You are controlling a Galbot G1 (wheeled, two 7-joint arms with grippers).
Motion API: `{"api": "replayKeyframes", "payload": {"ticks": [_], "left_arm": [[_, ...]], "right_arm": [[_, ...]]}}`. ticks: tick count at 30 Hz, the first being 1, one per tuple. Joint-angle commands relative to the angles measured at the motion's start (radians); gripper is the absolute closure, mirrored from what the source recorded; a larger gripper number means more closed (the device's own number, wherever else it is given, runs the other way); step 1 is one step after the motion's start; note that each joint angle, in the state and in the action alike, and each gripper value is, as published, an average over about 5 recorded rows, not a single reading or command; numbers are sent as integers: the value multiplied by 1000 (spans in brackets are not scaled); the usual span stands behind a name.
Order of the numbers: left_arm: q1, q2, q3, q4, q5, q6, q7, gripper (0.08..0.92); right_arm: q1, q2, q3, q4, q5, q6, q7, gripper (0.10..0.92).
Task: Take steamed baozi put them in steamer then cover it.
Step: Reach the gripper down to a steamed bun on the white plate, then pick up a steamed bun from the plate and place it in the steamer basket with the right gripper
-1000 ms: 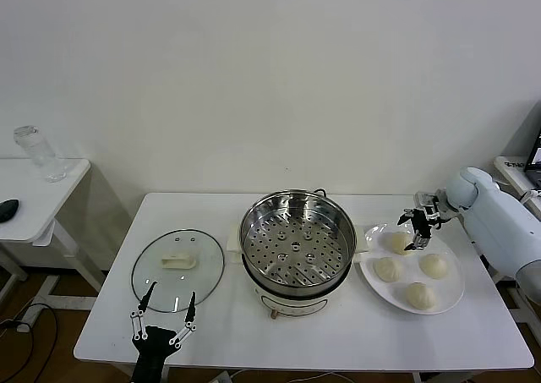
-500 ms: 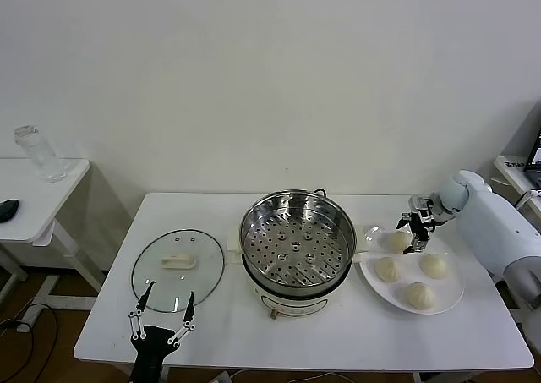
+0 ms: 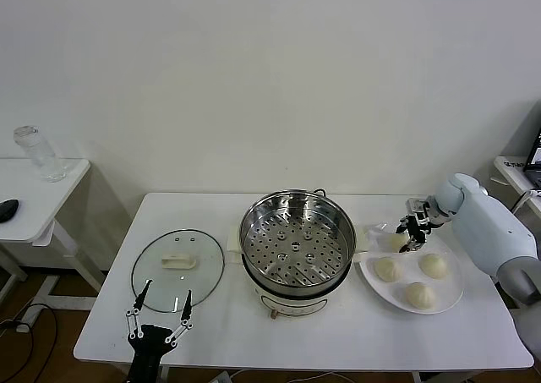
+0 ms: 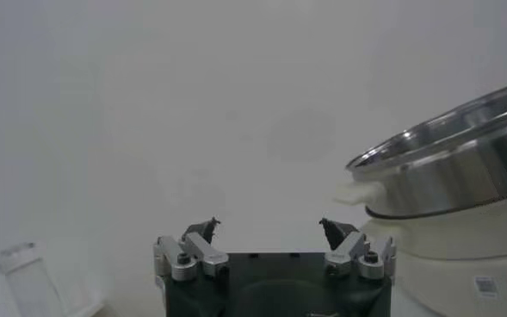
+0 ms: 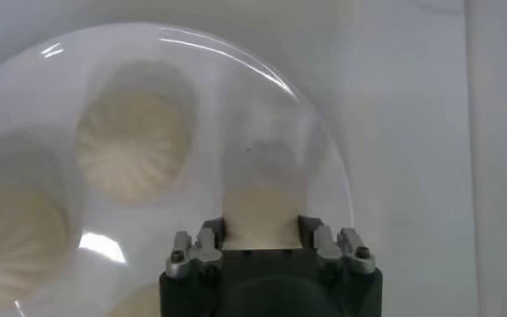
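Observation:
The steamer (image 3: 296,204), a shiny perforated steel basket on a white cooker base, stands at the table's middle and is empty. It also shows in the left wrist view (image 4: 460,172). Four cream baozi lie on a white plate (image 3: 448,294) to its right. My right gripper (image 3: 412,235) (image 5: 262,237) is closing on the rear-left baozi (image 3: 395,242) (image 5: 262,202), one finger on each side. The other three (image 3: 387,269) (image 3: 433,265) (image 3: 419,295) rest beside it. The glass cover (image 3: 152,273) lies flat at the left. My left gripper (image 3: 158,309) (image 4: 270,231) is open and empty, at the table's front edge below the cover.
A side table (image 3: 34,201) at the far left holds a clear jar (image 3: 38,153) and a dark object (image 3: 7,209). Bare tabletop (image 3: 338,332) lies in front of the cooker.
My right gripper has lowered slightly, settling around the rear-left baozi. My left gripper has barely moved.

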Motion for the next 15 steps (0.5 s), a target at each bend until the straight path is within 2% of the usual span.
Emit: {"api": "replayKeyframes", "payload": {"ticks": [1, 7, 15], "left_arm": [[0, 0, -1, -2, 1, 7, 0, 177], [-1, -3, 2, -5, 4, 13, 0, 177], [1, -6, -1, -7, 5, 13, 0, 177]], "right_arm": [[50, -57, -40, 146, 47, 87, -13, 432], [220, -94, -121, 382, 74, 330, -37, 415], [421, -35, -289, 595, 157, 530, -38, 406]]}}
